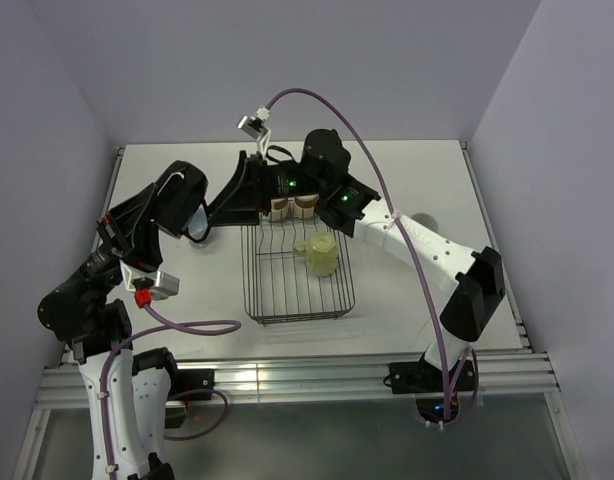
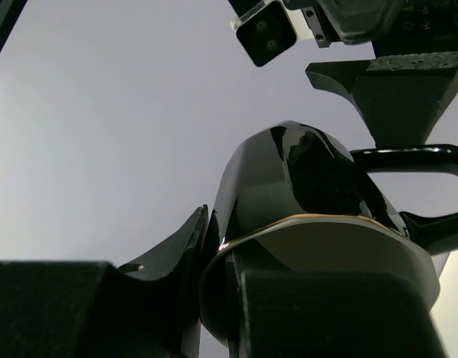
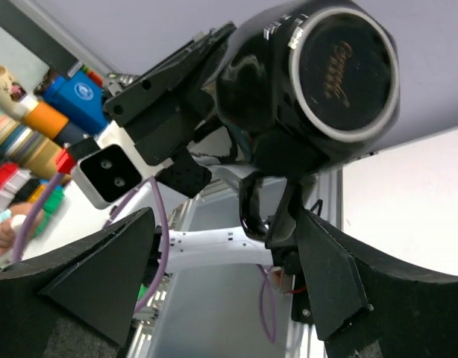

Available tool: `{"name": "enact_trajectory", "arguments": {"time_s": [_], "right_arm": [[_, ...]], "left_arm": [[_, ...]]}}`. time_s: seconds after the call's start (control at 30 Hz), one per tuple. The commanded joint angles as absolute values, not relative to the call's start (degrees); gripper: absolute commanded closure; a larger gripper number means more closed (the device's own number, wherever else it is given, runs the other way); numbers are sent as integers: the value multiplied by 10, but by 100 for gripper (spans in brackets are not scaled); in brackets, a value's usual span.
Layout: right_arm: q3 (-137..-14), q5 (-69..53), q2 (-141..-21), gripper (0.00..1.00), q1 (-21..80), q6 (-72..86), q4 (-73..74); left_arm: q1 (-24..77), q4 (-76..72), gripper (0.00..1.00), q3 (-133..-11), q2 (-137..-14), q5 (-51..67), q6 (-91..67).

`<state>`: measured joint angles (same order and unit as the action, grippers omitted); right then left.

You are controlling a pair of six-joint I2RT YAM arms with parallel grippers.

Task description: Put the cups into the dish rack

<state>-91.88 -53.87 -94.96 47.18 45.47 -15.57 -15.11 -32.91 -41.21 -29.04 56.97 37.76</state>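
showing loading partway: a yellow mug (image 1: 322, 255) and two tan tumblers (image 1: 292, 207) sit in the dish rack (image 1: 299, 318). left gripper (image 2: 229, 276) pinches the black cup (image 2: 303, 194) by its rim, raised near the rack's far end. right gripper (image 3: 221, 246), jaws spread and empty, crowds close beside it. remaining cups are partly in view beside the rack.

Lab: walled white robot table (image 1: 387, 312)
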Motion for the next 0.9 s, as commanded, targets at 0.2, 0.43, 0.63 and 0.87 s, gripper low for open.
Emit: {"name": "enact_trajectory", "arguments": {"time_s": [0.2, 0.43, 0.63, 0.87], "right_arm": [[-970, -560, -991, 19, 494, 473, -205], [-963, -575, -1010, 25, 502, 536, -279], [-959, -578, -1012, 40, 510, 577, -321], [-949, -585, -1023, 78, 516, 611, -344]], "left_arm": [[-147, -405, 100, -459, -297, 564, 351], [-145, -410, 100, -458, -300, 569, 355], [-142, -410, 100, -456, -301, 576, 360], [-139, -410, 100, -448, -294, 582, 368]]}}
